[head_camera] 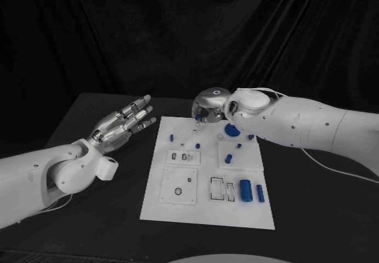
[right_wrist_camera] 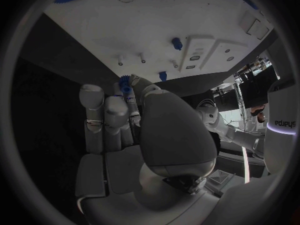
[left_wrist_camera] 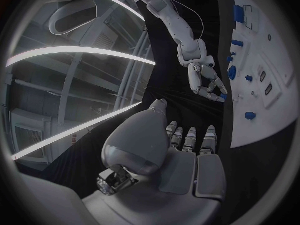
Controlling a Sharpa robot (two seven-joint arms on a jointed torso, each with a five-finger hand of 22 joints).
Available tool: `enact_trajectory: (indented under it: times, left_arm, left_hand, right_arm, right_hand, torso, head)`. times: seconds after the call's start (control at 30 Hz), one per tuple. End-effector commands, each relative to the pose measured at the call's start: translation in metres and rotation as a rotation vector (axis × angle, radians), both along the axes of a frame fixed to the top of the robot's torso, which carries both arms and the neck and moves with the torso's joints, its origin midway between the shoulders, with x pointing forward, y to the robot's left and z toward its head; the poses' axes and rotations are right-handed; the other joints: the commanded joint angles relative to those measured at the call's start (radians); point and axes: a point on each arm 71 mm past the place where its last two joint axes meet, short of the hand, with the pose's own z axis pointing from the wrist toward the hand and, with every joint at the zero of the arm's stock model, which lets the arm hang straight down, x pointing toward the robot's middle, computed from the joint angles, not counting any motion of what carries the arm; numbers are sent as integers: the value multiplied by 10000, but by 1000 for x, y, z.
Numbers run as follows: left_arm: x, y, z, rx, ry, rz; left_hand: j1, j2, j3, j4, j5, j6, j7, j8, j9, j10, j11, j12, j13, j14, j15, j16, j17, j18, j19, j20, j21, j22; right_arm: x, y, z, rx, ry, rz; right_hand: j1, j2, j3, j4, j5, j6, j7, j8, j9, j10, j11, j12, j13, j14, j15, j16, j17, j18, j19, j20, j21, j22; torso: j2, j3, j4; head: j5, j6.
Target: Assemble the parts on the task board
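Left hand (head_camera: 122, 123) open, raised; right hand (head_camera: 212, 105) pinching blue part (right_wrist_camera: 125, 83).

task board (head_camera: 207, 211): white, marked with dark outlined slots | parts (head_camera: 246, 190): blue | table (head_camera: 95, 230): black | right hand (head_camera: 210, 107): silver, on a white arm; small blue part (right_wrist_camera: 125, 86) is seen at its fingertips | left hand (head_camera: 123, 123): silver, on a white arm
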Motion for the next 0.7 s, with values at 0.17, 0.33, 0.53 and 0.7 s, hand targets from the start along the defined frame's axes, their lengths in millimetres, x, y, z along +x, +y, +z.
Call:
enact_trajectory:
  times: [0.17, 0.33, 0.53, 0.7]
  left_arm:
    - [0, -2, 2, -84, -152, 37]
    - [0, -2, 2, -76, -136, 29]
    - [1, -2, 2, -74, -125, 8]
    - [1, -3, 2, -83, -111, -39]
  left_hand:
    - [-3, -93, 21, -7, 63, -9, 92, 69, 15, -18, 67, -66, -10, -3, -2, -36, -9, 163, -46, -36, -17, -18]
    - [-5, -91, 24, -7, 66, 13, 103, 75, 19, -18, 78, -66, -10, -3, -6, -36, -9, 162, -45, -46, -16, -17]
    - [-6, -90, 25, -7, 67, 21, 106, 78, 20, -18, 82, -66, -10, -3, -7, -36, -9, 163, -42, -48, -14, -15]
    - [-7, -82, 30, -6, 70, 30, 116, 81, 22, -18, 93, -66, -10, -3, -9, -36, -9, 163, -43, -52, -15, -16]
  right_arm:
    - [6, -2, -3, -124, 159, -490]
    - [8, -4, -3, -166, 182, -602]
    - [8, -7, -4, -215, 240, -688]
    - [7, -9, -5, -221, 269, -709]
  right_hand:
    - [41, -102, 92, 8, -47, -174, -7, -109, -1, -16, 40, -104, 6, -2, 55, -12, 14, -119, -52, 75, 32, 63]
    - [49, -121, 118, 1, -45, -217, -2, -140, -1, -54, 49, -115, 7, -11, 49, 4, 38, -121, -55, 78, 51, 103]
    - [36, -131, 123, 9, -55, -231, 3, -152, 0, -76, 56, -120, 7, -18, 50, 7, 43, -122, -59, 80, 58, 119]
    - [22, -143, 128, 17, -63, -239, 6, -161, 3, -99, 62, -124, 6, -30, 59, -8, 19, -131, -50, 84, 86, 165]
  torso:
    - [214, -20, 150]
    - [279, -19, 212]
    - [309, -25, 249]
    - [327, -16, 279]
  head:
    - [-99, 180]
    - [-168, 228]
    - [-252, 278]
    - [-328, 275]
